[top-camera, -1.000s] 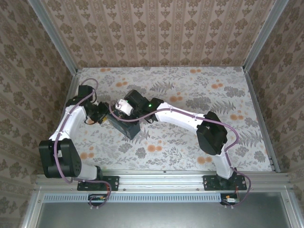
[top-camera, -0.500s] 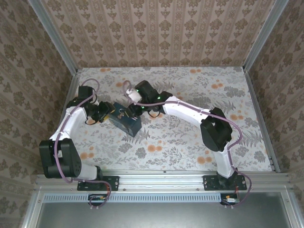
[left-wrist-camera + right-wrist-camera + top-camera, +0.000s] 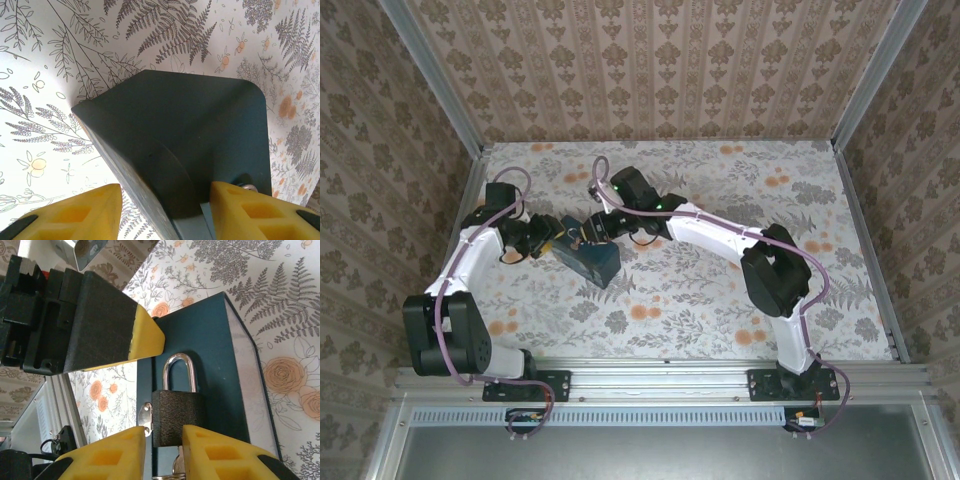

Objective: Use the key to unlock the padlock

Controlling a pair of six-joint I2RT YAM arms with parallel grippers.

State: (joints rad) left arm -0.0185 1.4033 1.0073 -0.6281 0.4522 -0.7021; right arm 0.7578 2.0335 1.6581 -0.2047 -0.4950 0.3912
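My left hand (image 3: 163, 192) clamps the dark teal rectangular box (image 3: 190, 130) on the floral-patterned table (image 3: 720, 290). The black padlock with a silver shackle (image 3: 177, 407) lies against the box's face. My right hand (image 3: 163, 434) straddles its lower end, and I cannot tell whether it grips.

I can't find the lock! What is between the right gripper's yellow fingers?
In the right wrist view, the lower end of the padlock sits at the gap between the fingers of the right gripper, with the key just under it, on the box.
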